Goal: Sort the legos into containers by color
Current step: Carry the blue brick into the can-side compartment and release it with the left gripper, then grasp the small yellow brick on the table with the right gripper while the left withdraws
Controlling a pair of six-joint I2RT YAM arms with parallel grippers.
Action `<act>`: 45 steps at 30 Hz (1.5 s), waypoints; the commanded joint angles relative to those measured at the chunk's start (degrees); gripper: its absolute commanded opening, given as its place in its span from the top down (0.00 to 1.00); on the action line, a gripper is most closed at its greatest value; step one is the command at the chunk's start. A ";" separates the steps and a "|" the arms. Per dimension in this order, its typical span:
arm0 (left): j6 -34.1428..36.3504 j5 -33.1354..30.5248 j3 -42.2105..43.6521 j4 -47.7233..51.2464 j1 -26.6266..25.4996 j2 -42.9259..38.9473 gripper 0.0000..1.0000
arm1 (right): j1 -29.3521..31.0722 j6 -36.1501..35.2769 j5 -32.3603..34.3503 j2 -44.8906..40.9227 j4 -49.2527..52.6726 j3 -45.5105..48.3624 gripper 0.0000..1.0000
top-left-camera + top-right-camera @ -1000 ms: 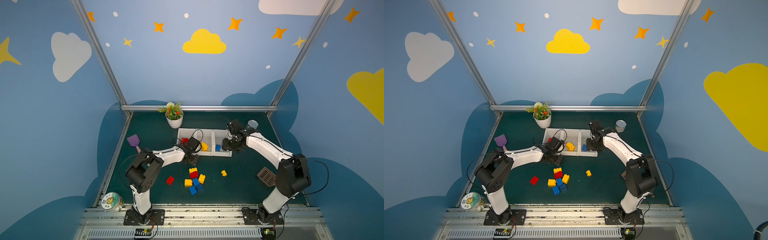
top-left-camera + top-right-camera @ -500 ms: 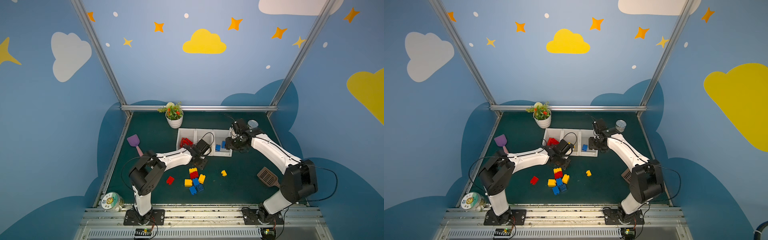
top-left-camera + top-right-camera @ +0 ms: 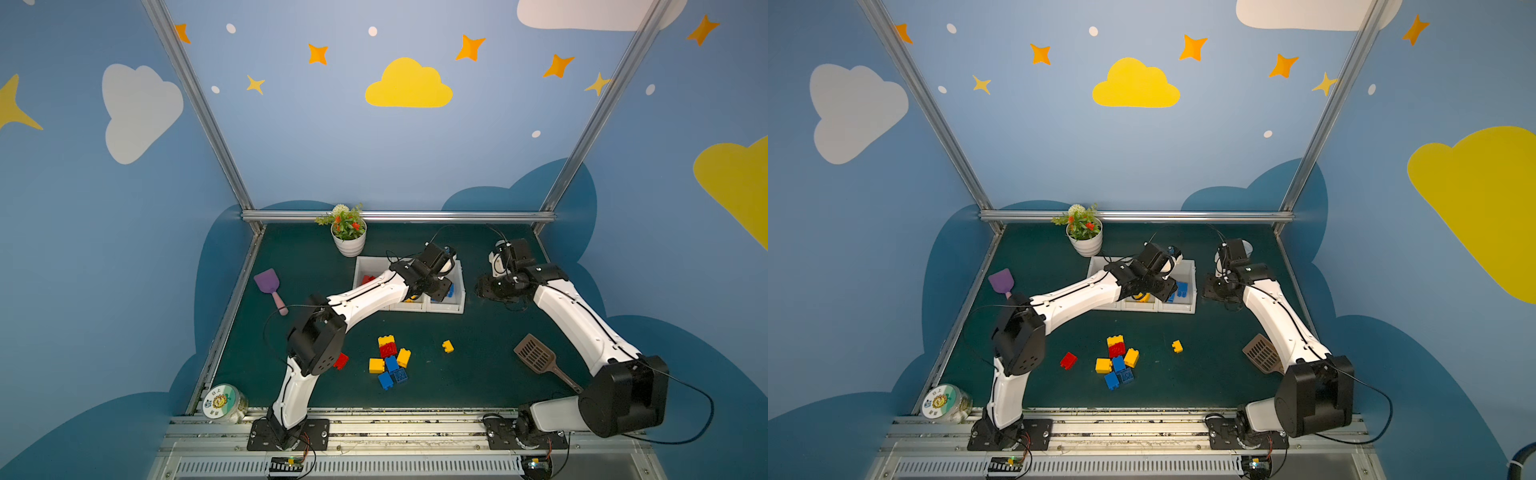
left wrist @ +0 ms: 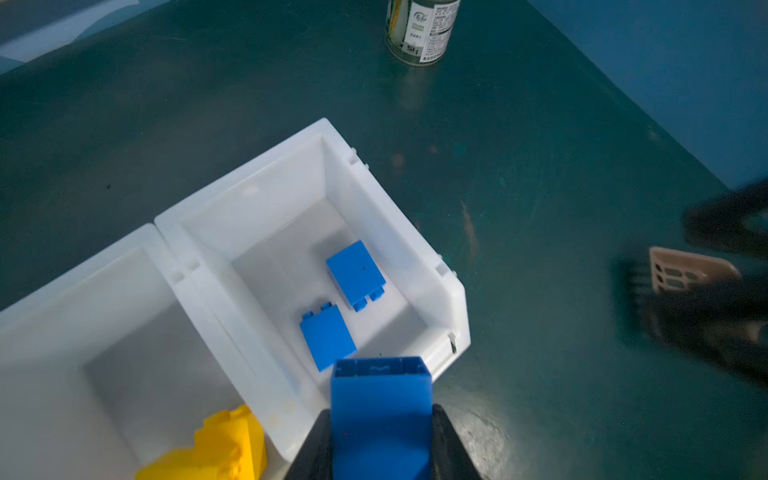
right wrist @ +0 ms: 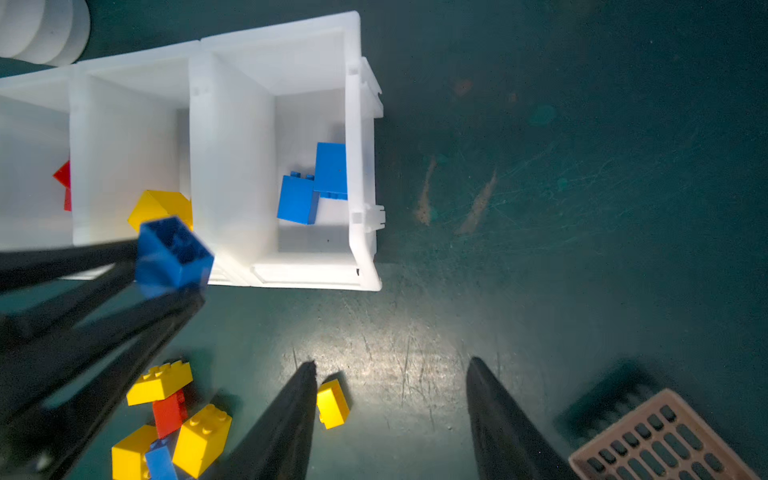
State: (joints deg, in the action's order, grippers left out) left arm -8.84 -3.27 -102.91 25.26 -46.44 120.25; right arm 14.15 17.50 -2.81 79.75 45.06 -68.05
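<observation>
My left gripper (image 4: 380, 444) is shut on a blue lego (image 4: 380, 399) and holds it above the front rim of the containers (image 3: 457, 308), near the right bin (image 4: 455, 291). Two blue legos (image 4: 353, 272) lie in that bin, also seen in the right wrist view (image 5: 311, 187). Yellow legos (image 5: 160, 205) sit in the middle bin and red legos (image 5: 64, 183) in the left one. My right gripper (image 5: 390, 365) is open above the mat, right of the bins in both top views (image 3: 490, 286). Loose legos (image 3: 390, 361) lie mid-table, with a yellow one (image 3: 447, 346) and a red one (image 3: 341, 360) apart.
A white flower pot (image 3: 349, 243) stands behind the bins. A purple spatula (image 3: 270, 284) lies at the left, a brown slotted scoop (image 3: 536, 357) at the right under my right arm. A lidded jar (image 3: 222, 403) sits front left, a small can (image 4: 422, 29) back right.
My left gripper has carried the blue lego rightwards along the bins, from the left bin to the right one. My right gripper has drawn back off the right bin to the mat beside it.
</observation>
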 commanded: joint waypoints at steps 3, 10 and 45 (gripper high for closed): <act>1.29 -0.65 -6.47 4.01 2.13 5.71 0.65 | -1.27 -0.85 -1.67 -3.17 1.79 1.94 0.42; 0.45 1.71 -8.79 3.40 3.35 7.55 0.46 | -1.67 -0.53 -2.38 -3.17 1.88 2.27 0.42; -5.04 -2.61 19.81 -4.87 12.20 -19.58 0.34 | 14.26 5.54 -4.75 9.82 1.52 6.26 0.45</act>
State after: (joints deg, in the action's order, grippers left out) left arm -12.01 -4.58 -86.85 22.11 -35.75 103.85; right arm 26.59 21.28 -7.81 88.31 46.30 -62.19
